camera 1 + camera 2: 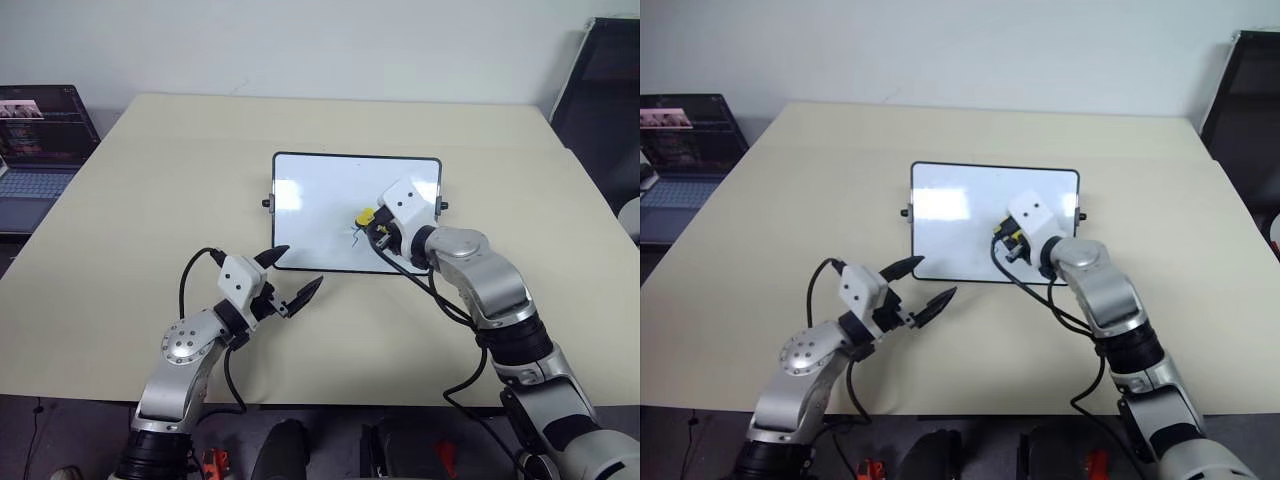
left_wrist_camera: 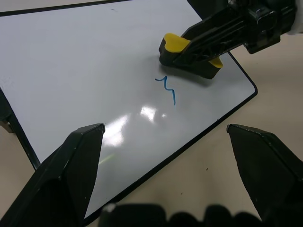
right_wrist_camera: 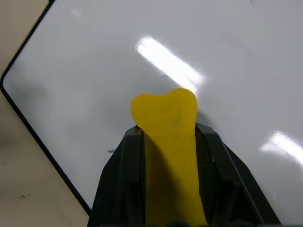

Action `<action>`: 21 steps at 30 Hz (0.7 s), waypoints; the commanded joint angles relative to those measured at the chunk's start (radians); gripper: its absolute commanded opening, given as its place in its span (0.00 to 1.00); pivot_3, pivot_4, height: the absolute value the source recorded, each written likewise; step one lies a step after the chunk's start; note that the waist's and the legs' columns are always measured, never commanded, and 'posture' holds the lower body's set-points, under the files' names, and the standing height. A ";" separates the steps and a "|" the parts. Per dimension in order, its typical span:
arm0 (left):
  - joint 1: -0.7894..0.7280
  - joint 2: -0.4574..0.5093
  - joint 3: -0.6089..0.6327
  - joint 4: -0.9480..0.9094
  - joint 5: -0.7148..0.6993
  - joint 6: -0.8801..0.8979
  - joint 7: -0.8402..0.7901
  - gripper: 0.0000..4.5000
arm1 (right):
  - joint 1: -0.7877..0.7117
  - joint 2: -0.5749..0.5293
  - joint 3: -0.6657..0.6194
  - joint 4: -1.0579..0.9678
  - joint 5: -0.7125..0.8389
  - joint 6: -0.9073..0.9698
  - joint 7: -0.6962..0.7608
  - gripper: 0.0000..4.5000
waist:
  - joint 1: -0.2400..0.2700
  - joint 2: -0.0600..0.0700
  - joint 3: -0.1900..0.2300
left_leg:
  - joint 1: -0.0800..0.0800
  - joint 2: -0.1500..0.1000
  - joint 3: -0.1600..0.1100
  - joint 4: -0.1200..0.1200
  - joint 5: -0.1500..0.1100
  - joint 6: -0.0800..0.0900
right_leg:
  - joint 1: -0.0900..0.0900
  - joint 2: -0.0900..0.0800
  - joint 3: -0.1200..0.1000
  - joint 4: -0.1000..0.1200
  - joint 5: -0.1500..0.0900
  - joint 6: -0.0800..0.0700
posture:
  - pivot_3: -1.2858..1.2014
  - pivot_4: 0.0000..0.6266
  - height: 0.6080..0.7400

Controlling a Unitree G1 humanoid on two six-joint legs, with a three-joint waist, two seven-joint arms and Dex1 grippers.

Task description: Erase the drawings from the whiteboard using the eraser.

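Left wrist view reveals one blue squiggle (image 2: 166, 89) beside the glossy yellow eraser (image 2: 176, 44), clamped in the right gripper (image 2: 201, 45) on the whiteboard (image 2: 85, 71); left gripper (image 1: 296, 274) fingers spread apart.

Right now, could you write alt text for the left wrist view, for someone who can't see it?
A black pincer presses a yellow eraser onto a whiteboard, just beside a small blue squiggle left on it. Two open black fingertips rise in the foreground over the board's near edge and the beige table.
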 commanded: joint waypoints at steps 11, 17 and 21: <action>0.026 0.006 0.018 -0.086 0.002 0.007 0.030 1.00 | -0.099 0.031 0.049 0.186 -0.112 -0.131 -0.016 0.24 | -0.001 0.000 -0.001 | 0.002 0.000 0.000 0.001 0.000 0.000 | 0.002 0.000 0.000 0.002 0.000 0.000 | 0.52 0.24 1.00; 0.030 0.012 0.027 -0.097 0.002 0.015 0.035 1.00 | -0.069 0.034 0.080 0.168 -0.129 -0.111 0.021 0.24 | -0.001 -0.001 -0.001 | 0.003 0.000 0.000 0.002 0.000 0.000 | 0.002 0.000 0.000 0.003 0.001 0.000 | 0.52 0.24 1.00; 0.034 0.012 0.029 -0.109 0.003 0.022 0.041 1.00 | -0.024 0.005 0.127 0.138 -0.142 -0.074 0.066 0.24 | -0.001 -0.001 -0.002 | 0.003 0.000 0.000 0.002 0.000 0.000 | 0.002 0.000 0.000 0.003 0.001 0.000 | 0.52 0.24 1.00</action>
